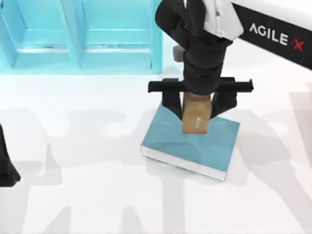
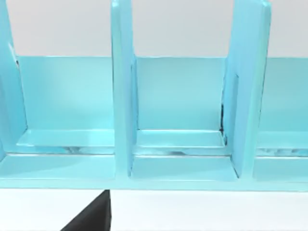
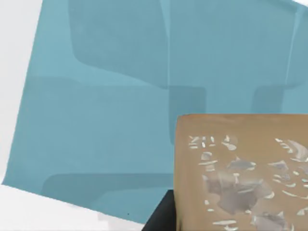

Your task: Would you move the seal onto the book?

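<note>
Fingers (image 1: pixel 171 103) of the right gripper (image 1: pixel 196 109) stand on either side of the seal (image 1: pixel 196 116), one black finger against each of its flanks, so the block sits clamped between them with its upper part hidden under the wrist and its lower part projecting below the fingertips. Largest in the scene is the white table (image 1: pixel 78 195), seen from above. Next is the light-cyan shelf unit (image 1: pixel 78 34) along the table's far edge on the left side; the left wrist view looks straight into its compartments (image 2: pixel 178 101), separated by upright dividers. The right arm (image 1: pixel 273 29) reaches in from the upper right corner of the top view, ending over the book (image 1: pixel 214 146). The book lies flat slightly right of the table's centre, teal cover up and white page edges showing along its near side, rotated so its edges run at an angle to the table's edges. The seal stands upright, long axis vertical, over the far part of the cover; whether its base touches the cover cannot be determined. Its whitish mark faces the near side of the table in the top view, and the right wrist view shows another marked tan face (image 3: pixel 240 178) close up with the teal cover (image 3: pixel 106 120) behind it. The left gripper (image 1: pixel 7 170) is parked at the left edge of the table, well apart from the book; its finger state cannot be determined.
</note>
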Action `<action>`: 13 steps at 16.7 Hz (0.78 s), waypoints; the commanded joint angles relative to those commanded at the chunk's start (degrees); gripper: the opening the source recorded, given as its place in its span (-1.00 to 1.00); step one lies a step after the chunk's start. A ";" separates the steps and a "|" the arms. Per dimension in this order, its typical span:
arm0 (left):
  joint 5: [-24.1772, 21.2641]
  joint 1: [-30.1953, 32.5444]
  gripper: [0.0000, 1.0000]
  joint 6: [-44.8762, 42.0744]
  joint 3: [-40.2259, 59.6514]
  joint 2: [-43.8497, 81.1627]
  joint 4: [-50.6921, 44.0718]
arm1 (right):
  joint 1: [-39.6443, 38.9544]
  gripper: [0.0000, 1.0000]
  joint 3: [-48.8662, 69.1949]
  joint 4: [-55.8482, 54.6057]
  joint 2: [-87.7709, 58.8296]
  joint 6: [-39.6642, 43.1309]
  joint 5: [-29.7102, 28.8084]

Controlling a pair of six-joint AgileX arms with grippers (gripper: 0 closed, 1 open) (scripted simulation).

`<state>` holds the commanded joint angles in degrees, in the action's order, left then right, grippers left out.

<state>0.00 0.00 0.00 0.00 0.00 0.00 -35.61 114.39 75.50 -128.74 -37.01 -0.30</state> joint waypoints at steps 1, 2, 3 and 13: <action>0.00 0.00 1.00 0.00 0.00 0.00 0.00 | 0.00 -1.00 0.00 0.00 0.00 0.00 0.00; 0.00 0.00 1.00 0.00 0.00 0.00 0.00 | 0.18 -1.00 -0.22 0.11 0.14 -0.06 0.12; 0.00 0.00 1.00 0.00 0.00 0.00 0.00 | 0.16 -1.00 -0.05 0.24 0.10 -0.06 0.11; 0.00 0.00 1.00 0.00 0.00 0.00 0.00 | 0.01 -0.70 1.11 1.12 0.01 0.01 0.00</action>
<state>0.00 0.00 0.00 0.00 0.00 0.00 -35.59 115.50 76.62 -128.73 -37.00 -0.30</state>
